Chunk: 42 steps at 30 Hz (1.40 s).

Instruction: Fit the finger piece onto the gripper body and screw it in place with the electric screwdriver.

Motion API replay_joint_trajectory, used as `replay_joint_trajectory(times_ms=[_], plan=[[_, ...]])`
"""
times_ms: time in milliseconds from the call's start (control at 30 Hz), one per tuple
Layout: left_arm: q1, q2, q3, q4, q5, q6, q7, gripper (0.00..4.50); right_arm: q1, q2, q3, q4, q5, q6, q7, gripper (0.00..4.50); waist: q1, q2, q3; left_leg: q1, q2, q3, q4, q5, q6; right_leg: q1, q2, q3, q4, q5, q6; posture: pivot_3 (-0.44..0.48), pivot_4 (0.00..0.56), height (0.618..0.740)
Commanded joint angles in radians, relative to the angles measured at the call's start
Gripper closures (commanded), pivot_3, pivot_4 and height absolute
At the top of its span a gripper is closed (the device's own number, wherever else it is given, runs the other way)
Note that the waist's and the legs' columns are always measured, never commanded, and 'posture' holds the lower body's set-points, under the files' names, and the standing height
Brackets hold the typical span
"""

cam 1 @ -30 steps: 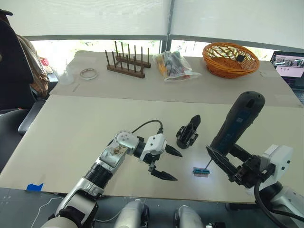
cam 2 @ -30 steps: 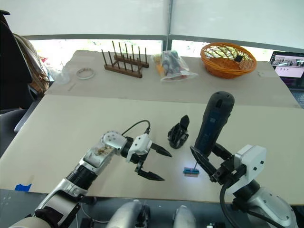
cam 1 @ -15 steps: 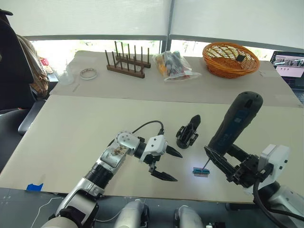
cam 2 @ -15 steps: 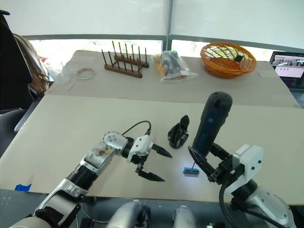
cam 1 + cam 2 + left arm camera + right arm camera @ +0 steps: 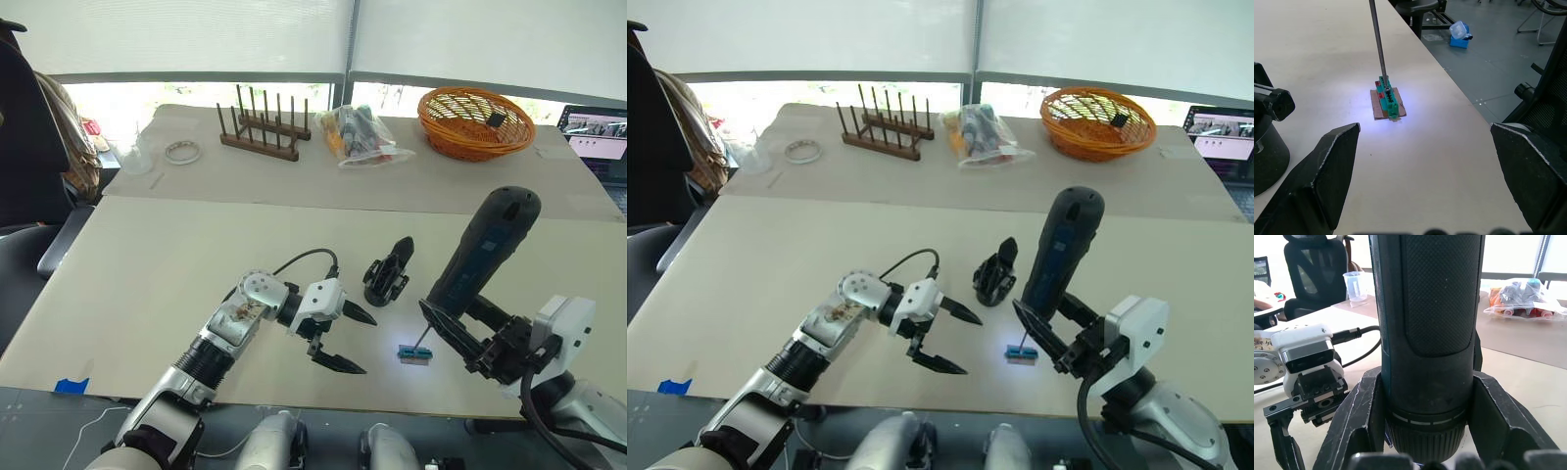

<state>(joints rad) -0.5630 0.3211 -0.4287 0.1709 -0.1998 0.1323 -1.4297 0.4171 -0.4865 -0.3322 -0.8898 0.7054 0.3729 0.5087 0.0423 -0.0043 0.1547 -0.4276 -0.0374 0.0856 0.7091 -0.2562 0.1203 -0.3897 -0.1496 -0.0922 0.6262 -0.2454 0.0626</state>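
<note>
Meanwhile, right gripper [image 5: 460, 338] clamped around electric screwdriver [image 5: 483, 249], tool tilted, bit tip down on small green block [image 5: 413, 353] just beside fingertips. Left gripper [image 5: 351, 341] spread wide, holding nothing. Gripper body [image 5: 385, 281] with finger piece [image 5: 402, 249] standing just beyond left gripper, apart from it.

Bright window backlight — blown-out panes; bluish glow pools on table [image 5: 176, 284].

Before me, a woven orange wicker basket [image 5: 476, 121], wooden peg rack [image 5: 263, 130] and clear plastic bag [image 5: 364, 135] are sitting on the beige table [image 5: 176, 264].
</note>
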Motion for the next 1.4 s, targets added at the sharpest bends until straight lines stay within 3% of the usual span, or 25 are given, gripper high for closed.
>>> replay_joint_trajectory(times_ms=[33,1400], plan=[[-0.015,-0.007,0.001,-0.01,-0.008,-0.015,0.002,0.0,-0.016,0.002,-0.022,-0.023,0.005,-0.041,-0.006,2.55,0.0,0.0,0.0,0.0,0.0,0.0,0.0,0.0,0.0,0.0,0.0,0.0,0.0,0.0,0.0,0.0,0.15,0.74],[-0.016,-0.01,0.0,-0.011,-0.007,-0.018,0.008,0.0,-0.01,-0.012,-0.022,-0.02,0.0,-0.028,-0.006,2.55,0.0,0.0,0.0,0.0,0.0,0.0,0.0,0.0,0.0,0.0,0.0,0.0,0.0,0.0,0.0,0.0,0.15,0.74]])
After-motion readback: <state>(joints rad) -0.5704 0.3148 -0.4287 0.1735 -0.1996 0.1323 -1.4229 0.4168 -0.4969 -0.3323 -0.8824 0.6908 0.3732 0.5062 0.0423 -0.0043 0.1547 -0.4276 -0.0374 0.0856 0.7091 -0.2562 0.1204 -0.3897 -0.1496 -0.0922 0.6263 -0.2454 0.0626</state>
